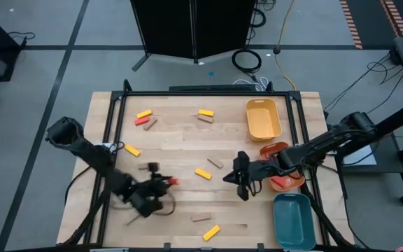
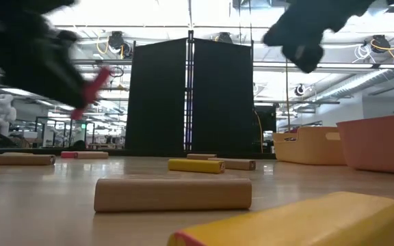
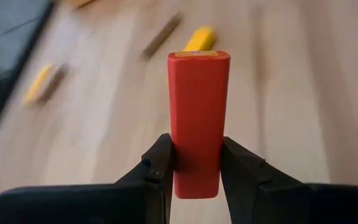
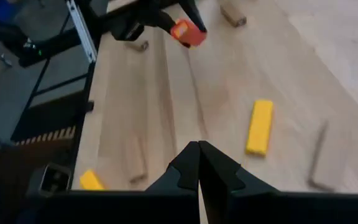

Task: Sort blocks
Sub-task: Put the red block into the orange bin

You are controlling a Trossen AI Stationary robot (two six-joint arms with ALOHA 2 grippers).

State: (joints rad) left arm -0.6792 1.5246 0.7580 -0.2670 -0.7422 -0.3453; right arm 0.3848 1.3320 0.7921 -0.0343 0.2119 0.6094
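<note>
My left gripper (image 1: 161, 185) is over the near left part of the table, shut on a red block (image 3: 197, 112), which also shows in the low view (image 2: 92, 87) and in the right wrist view (image 4: 188, 32). My right gripper (image 4: 199, 155) hangs shut and empty above mid-table (image 1: 234, 179), right of the red block. Other blocks lie flat on the table: yellow ones (image 1: 202, 173) (image 1: 211, 232) (image 1: 131, 150), tan ones (image 1: 215, 163) (image 1: 201, 218), and a group at the far left (image 1: 144, 117). My left gripper pinches the red block's two long sides (image 3: 196, 163) between its two fingers (image 3: 160, 163), near the block's lower end. The fingers lie across the block, which sticks up past them. It slants upward, lifted clear of the table.
A yellow tray (image 1: 263, 119), an orange tray (image 1: 278, 148) partly under my right arm, and a teal tray (image 1: 293, 220) line the table's right side. A yellow and a tan block (image 1: 206, 114) lie at the far middle. Bare wood lies between the scattered blocks.
</note>
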